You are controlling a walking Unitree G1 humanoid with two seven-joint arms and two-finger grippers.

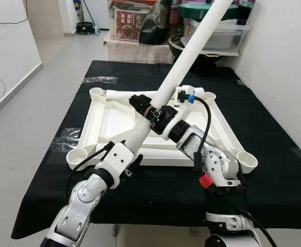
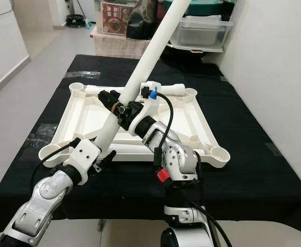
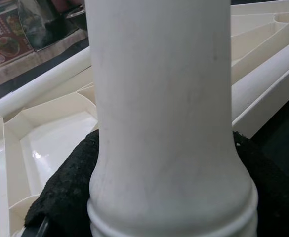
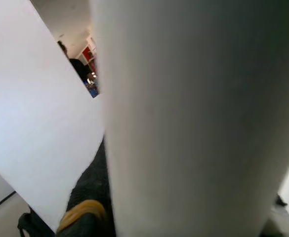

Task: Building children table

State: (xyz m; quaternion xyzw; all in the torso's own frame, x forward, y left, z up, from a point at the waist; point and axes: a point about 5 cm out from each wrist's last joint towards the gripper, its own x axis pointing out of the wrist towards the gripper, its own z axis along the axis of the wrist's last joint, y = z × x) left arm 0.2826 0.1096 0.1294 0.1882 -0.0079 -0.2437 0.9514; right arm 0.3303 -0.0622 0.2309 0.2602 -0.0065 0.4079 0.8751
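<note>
- A white plastic children's table top (image 1: 101,121) lies upside down on a black cloth-covered table (image 1: 273,154), its ribbed underside facing up and a round socket at each corner.
- A long white plastic tube leg (image 1: 191,56) rises at a slant across the scene, its lower end near the front-left socket (image 1: 78,154) and its upper end running out past the top of the head views.
- The left gripper (image 1: 132,167) is at the leg's lower end, at the front edge of the table top; in the left wrist view the leg's flared, ringed end sits against black padding, so its fingers look closed around the leg.
- The right gripper (image 1: 145,109) has the same leg further up, about over the middle of the table top, its black fingers clamped on either side of the tube.
- A second white tube leg (image 1: 132,95) lies flat along the far rim of the table top, between the two far sockets.
- Clear plastic wrapping (image 1: 68,136) lies on the cloth by the left side of the table top, and another piece (image 1: 100,78) sits near the far-left corner.
- Beyond the table stand a clear plastic storage box (image 1: 219,33) and a red-labelled carton (image 1: 127,24).
</note>
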